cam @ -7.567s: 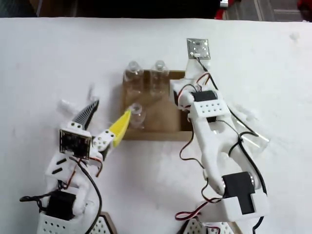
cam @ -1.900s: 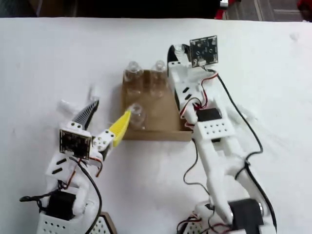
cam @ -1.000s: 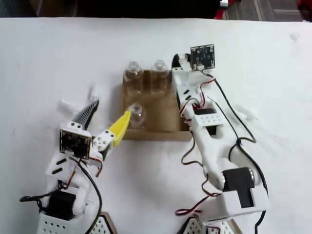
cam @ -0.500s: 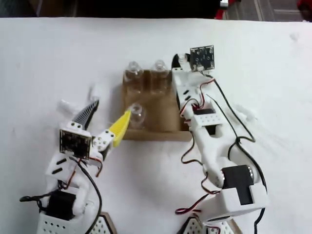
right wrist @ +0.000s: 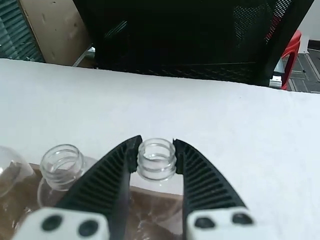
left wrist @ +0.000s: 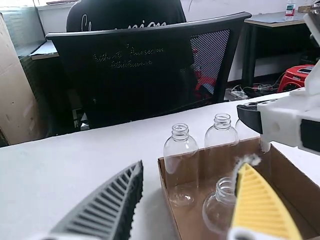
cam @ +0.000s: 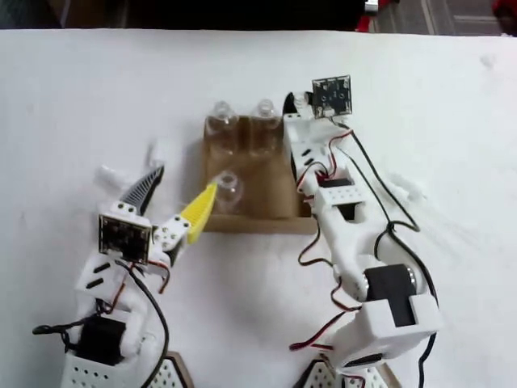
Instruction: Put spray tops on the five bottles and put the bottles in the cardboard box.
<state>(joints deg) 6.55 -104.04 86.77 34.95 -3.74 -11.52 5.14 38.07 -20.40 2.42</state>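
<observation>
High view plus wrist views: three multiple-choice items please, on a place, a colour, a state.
1. Where is the left gripper?
A) at the cardboard box's near left corner
B) over the box's far edge
C) right of the box

2. Its finger nearest the box is:
A) red
B) yellow
C) white

3. The right gripper is:
A) wide open
B) shut on nothing
C) shut on a bottle neck

Answers: A, the high view shows it at that corner; B, the yellow finger lies beside the box; C, both fingers press the neck.

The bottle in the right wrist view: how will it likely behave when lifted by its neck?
Probably light: the bottle looks clear and empty. Held only at its neck by the right tool, it may swing. Its threaded neck should resist slipping.
</observation>
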